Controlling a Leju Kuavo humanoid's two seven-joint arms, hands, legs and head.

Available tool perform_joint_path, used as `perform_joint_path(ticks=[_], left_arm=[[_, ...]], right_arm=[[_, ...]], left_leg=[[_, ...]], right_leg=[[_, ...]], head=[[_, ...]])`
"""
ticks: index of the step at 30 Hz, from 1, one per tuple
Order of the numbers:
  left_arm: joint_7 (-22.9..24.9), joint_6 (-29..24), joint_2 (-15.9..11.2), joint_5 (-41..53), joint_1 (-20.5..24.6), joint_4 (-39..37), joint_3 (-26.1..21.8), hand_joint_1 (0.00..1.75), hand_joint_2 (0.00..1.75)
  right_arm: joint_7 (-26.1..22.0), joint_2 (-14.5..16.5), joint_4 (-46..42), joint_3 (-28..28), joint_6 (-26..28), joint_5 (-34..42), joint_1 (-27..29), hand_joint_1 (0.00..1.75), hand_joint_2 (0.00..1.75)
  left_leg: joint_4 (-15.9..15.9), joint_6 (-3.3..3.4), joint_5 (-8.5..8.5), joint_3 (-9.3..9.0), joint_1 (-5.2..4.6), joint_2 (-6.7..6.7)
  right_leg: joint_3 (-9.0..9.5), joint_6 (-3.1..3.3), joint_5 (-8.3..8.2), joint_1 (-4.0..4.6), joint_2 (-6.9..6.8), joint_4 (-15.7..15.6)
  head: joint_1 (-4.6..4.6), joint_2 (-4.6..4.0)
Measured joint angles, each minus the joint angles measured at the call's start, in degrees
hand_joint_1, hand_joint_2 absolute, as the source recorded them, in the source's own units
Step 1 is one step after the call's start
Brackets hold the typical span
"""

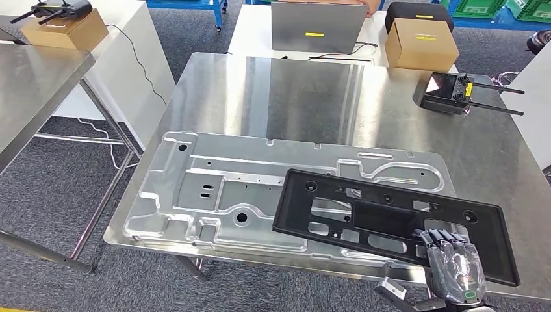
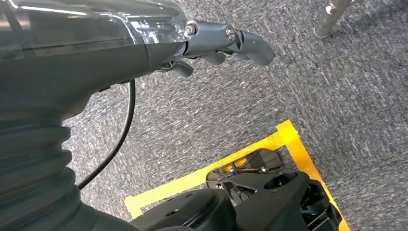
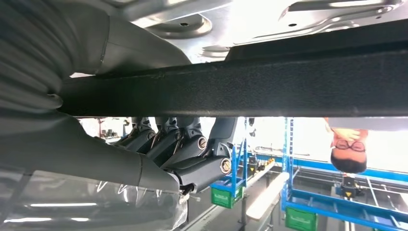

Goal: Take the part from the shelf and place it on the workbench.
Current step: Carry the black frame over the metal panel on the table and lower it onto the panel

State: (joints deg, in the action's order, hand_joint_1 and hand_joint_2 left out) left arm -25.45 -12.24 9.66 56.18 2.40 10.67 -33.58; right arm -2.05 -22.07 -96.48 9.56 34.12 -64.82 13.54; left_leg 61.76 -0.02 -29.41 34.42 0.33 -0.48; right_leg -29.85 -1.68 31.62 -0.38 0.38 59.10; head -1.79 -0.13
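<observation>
At the near right edge of the workbench [image 1: 416,110], the right hand [image 1: 455,260] grips the black part [image 1: 390,218] by its near long edge, fingers [image 1: 444,237] curled over the top face, palm below the rim. In the right wrist view the part's dark edge [image 3: 240,86] sits clamped between the thumb on one face and the dark fingers [image 3: 192,144] on the other. The black part is a flat rectangular frame with cutouts. It runs away from the hand to the left, lying tilted across a big silver stamped metal plate [image 1: 214,188]. The part's far-left corner is over the plate; its right end hangs past the plate, over bare bench top. Cannot tell if the part rests fully on the plate or is slightly lifted at the hand end.

Farther out beyond the hand, on the bench's far right, a black controller with two antennas [image 1: 455,92]. Past that, a cardboard box [image 1: 419,43] with a black case [image 1: 419,14] behind it, and a grey laptop lid [image 1: 317,26] on a white table. Far left of the hand, a second steel table [image 1: 32,84] with another cardboard box [image 1: 65,29] carrying a black device.

The left hand [image 2: 221,43] hangs over grey carpet [image 2: 337,96], fingers loosely curled, holding nothing; yellow floor tape [image 2: 288,137] is below it.
</observation>
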Motion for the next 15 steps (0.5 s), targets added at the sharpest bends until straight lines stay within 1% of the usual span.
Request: perform_joint_path(ticks=[7,15], left_arm=[[-0.32,-0.15,-0.03,0.31,0.00,0.00,-0.13,0.00,1.75],[-2.27,-2.14,-0.04,0.81,-0.02,0.00,-0.26,0.00,1.75]], right_arm=[[-2.15,1.60,1.09,-1.10,0.06,2.69,-0.22,1.75,1.75],[-3.79,2.81,1.36,-2.33,0.06,3.67,0.10,1.75,1.75]], left_leg=[[0.00,0.00,0.00,0.00,0.00,0.00],[0.00,0.00,0.00,0.00,0.00,0.00]], right_leg=[[0.00,0.00,0.00,0.00,0.00,0.00],[-0.01,0.00,0.00,0.00,0.00,0.00]], head=[[0.00,0.00],[0.00,0.00]])
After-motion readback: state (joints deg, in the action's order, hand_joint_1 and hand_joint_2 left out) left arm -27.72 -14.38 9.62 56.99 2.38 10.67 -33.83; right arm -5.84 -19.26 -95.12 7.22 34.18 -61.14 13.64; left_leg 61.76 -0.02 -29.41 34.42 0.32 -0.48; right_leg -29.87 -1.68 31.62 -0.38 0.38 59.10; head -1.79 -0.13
